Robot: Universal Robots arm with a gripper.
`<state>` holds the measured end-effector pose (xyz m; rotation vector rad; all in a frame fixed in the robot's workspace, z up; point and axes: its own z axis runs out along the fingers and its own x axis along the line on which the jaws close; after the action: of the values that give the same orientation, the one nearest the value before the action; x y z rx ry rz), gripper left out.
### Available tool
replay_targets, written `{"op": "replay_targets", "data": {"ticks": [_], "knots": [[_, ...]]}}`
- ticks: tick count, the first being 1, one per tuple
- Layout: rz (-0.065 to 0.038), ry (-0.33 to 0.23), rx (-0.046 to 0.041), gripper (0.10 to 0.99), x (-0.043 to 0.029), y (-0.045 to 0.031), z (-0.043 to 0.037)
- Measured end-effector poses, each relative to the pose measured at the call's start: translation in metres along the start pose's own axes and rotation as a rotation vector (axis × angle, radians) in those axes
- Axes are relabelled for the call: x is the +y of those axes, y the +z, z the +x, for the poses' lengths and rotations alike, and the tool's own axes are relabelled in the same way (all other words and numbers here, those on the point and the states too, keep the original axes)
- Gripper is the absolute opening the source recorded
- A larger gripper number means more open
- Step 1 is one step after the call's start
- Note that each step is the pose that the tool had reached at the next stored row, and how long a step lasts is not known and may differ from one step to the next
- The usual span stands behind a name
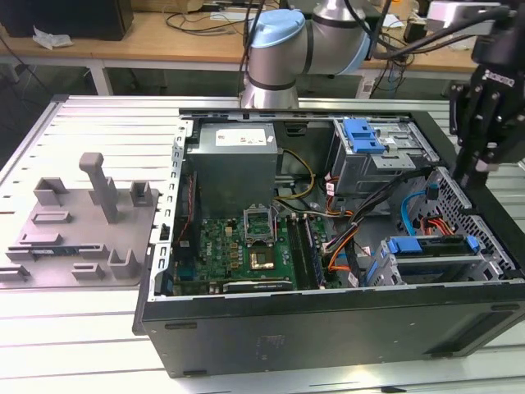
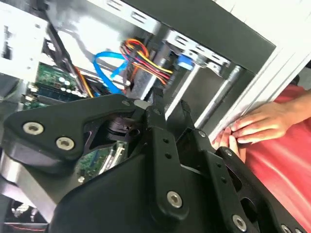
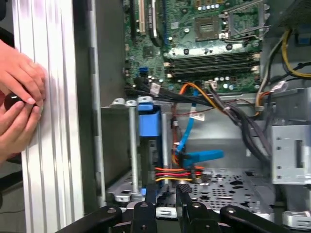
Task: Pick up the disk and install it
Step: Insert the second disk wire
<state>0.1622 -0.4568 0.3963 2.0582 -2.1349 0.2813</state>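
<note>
The disk (image 1: 428, 245), a flat metal drive in a blue carrier rail, sits in the lower drive cage at the open computer case's corner on the exterior view's right. In the first wrist view its blue rail (image 3: 148, 121) stands edge-on in that cage. My gripper (image 1: 477, 174) hangs above the case's wall on the exterior view's right, just over the cage and apart from the disk. In the first wrist view its fingertips (image 3: 184, 193) show a gap with nothing between them, so the gripper (image 3: 166, 196) is open.
A person's hands (image 3: 18, 92) rest on the ribbed table beside the case wall, with a red sleeve (image 2: 286, 165) close by. Inside the case are a grey power-supply box (image 1: 234, 160), the motherboard (image 1: 238, 246), bundled cables (image 1: 361, 222) and an upper bay with a blue latch (image 1: 364, 135). A grey fixture plate (image 1: 74, 222) lies on the exterior view's left.
</note>
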Motion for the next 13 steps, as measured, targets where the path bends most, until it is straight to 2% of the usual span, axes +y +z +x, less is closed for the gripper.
{"op": "replay_targets", "data": {"ticks": [3,4,6,7,8,11,12,13], "knots": [[0.0,0.0,0.0004,0.306,0.0006,0.0028,-0.0129],[0.0,0.0,0.0041,0.306,0.0009,0.0035,-0.0149],[-0.001,0.0,0.0213,0.306,0.0023,0.0044,-0.0166],[-0.004,-0.001,0.0336,0.306,0.0032,0.0046,-0.0168],[-0.009,-0.002,0.0398,0.306,0.0036,0.0048,-0.0168],[-0.03,-0.006,0.054,0.306,0.0049,0.0052,-0.017],[-0.047,-0.007,0.0601,0.306,0.0051,0.0056,-0.0172],[-0.067,-0.008,0.0713,0.306,0.0052,0.0062,-0.0176]]}}
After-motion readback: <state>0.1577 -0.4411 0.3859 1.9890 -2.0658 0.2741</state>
